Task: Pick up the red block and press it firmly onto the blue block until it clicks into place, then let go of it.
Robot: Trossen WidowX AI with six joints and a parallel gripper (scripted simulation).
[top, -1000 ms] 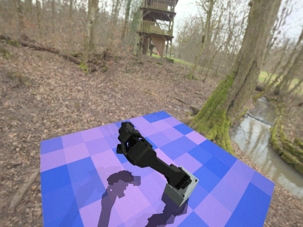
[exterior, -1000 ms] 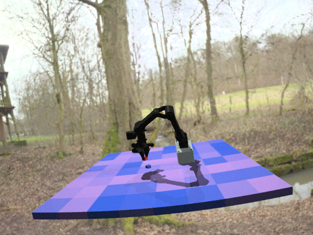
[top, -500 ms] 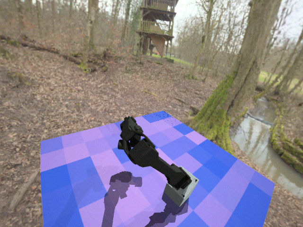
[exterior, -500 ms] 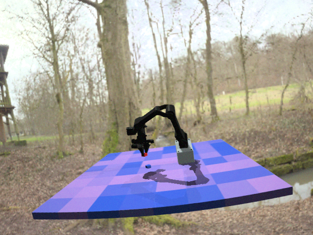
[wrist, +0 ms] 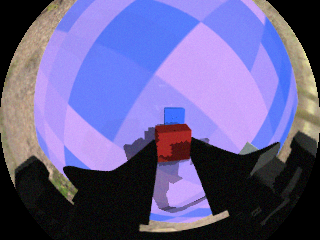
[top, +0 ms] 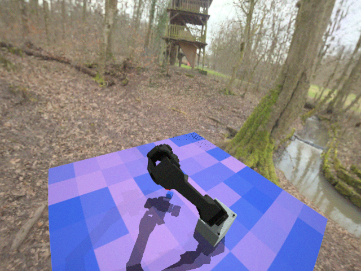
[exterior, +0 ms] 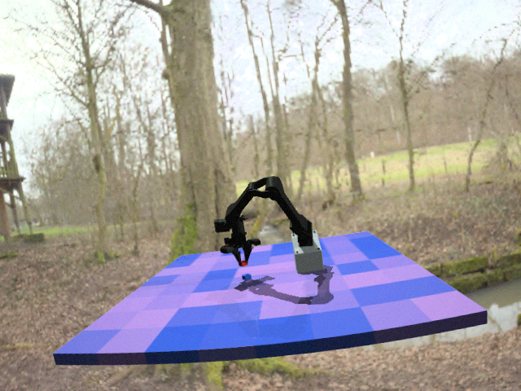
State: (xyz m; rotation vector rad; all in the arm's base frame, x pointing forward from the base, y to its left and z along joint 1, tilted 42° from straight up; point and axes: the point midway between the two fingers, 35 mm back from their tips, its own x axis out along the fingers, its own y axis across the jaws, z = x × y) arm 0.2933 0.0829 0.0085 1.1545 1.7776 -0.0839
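Red block point(top: 167, 189) point(exterior: 242, 263) point(wrist: 173, 143) pinched between the claw's point(exterior: 242, 262) point(wrist: 173, 145) fingertips.

Legible text: none found in the top, exterior or wrist view. No label, brand, number or sign can be read on any surface shown; dark specks on the far corner of the table point(top: 186, 140) point(exterior: 185, 261) form no readable characters.

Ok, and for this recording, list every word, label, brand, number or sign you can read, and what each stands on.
None can be read.
Red block, shut in the jaws: no lettering visible.
Blue block: none visible.
Arm and its grey base: no legible marking; anything finer is too small to tell.
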